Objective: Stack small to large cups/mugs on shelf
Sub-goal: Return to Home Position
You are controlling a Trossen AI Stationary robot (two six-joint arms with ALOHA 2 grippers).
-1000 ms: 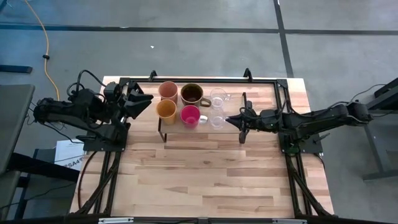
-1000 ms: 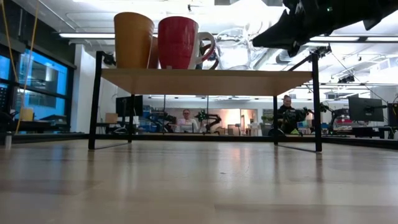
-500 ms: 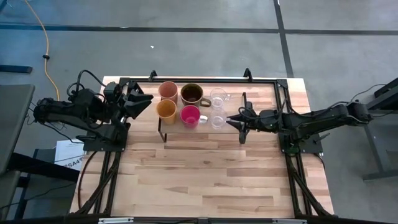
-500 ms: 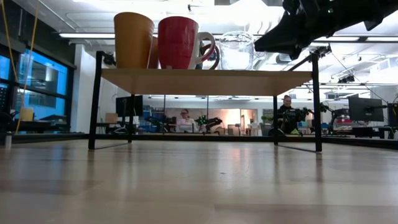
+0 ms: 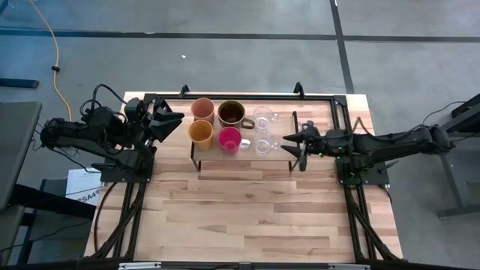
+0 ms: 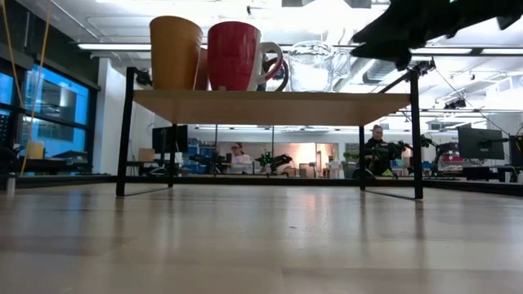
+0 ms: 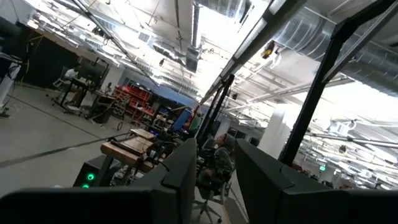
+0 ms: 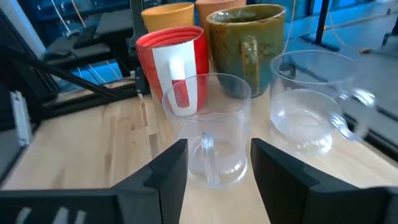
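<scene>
Six cups stand in two rows on the low shelf (image 5: 280, 130), each on its base. The far row is the peach tumbler (image 5: 202, 109), the brown mug (image 5: 231, 113) and a clear glass mug (image 5: 263, 116). The near row is the yellow-orange cup (image 5: 200, 133), the red-pink cup (image 5: 229, 139) and the second clear glass mug (image 5: 262, 145). My right gripper (image 5: 292, 142) is open and empty at the shelf's right end. The near glass mug's handle (image 8: 208, 152) faces it, a short way ahead of its fingers. My left gripper (image 5: 175, 121) is open and empty beside the shelf's left end.
The shelf's thin black legs (image 5: 294, 161) stand close below my right gripper. A black frame (image 5: 315, 97) runs along the table's far and side edges. Bare wood tabletop (image 5: 247, 210) stretches from the shelf to the near edge. People sit in the room beyond the table (image 6: 377, 139).
My right gripper has drawn back from the near clear glass mug toward the table's right edge and risen a little. The mug stays upright on the shelf, now fully in sight in the low view.
</scene>
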